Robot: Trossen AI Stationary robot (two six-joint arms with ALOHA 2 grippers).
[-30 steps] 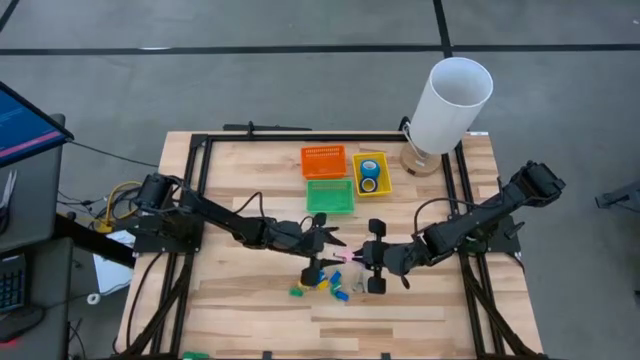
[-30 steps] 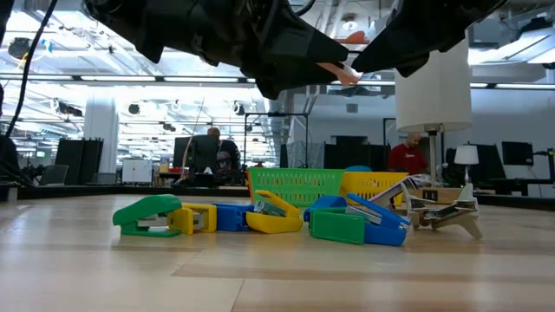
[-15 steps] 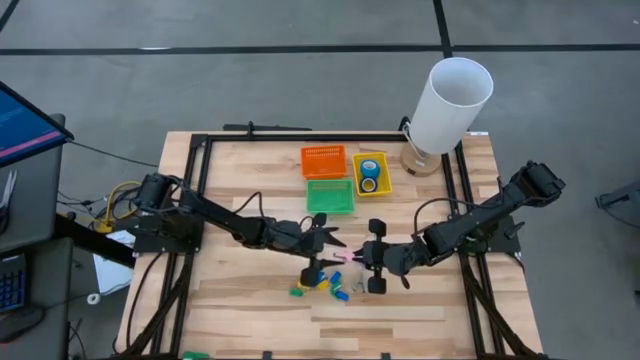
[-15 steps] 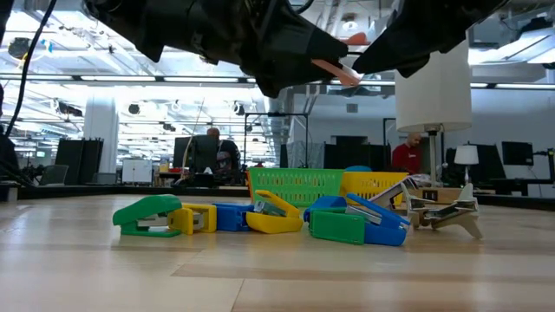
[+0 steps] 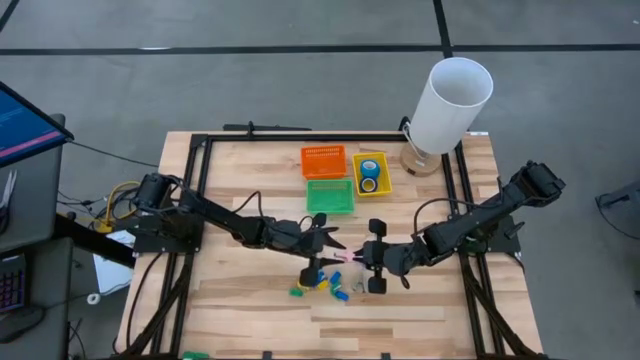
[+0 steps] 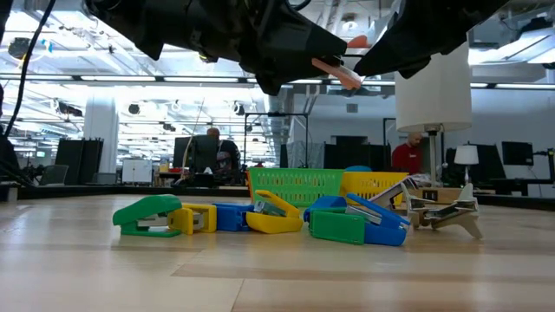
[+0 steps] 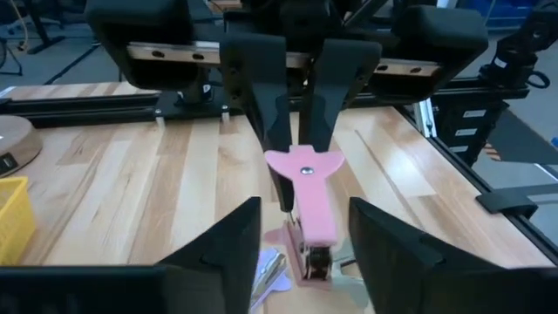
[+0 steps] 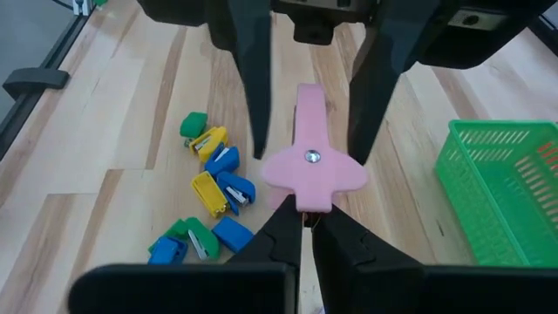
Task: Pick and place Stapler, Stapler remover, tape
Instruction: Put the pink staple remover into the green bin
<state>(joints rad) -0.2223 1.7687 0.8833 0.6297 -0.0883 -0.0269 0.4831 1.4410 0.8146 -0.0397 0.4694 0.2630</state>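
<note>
My right tool (image 8: 301, 228) is clamped on the pink staple remover (image 8: 310, 166) above the worktop (image 5: 240, 180), my left tool (image 7: 301, 228) straddling it with fingers apart, the small staplers (image 5: 325, 285) just below and the tape (image 5: 369, 175) in the yellow basket (image 5: 384, 171).

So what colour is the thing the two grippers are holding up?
Pink, clearest in the right wrist view.

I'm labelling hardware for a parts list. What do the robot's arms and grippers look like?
Both arms are black, slim and jointed, with dark cables looping alongside. The left gripper and right gripper each have two black, flat, tapering fingers on a black wrist block.
</note>
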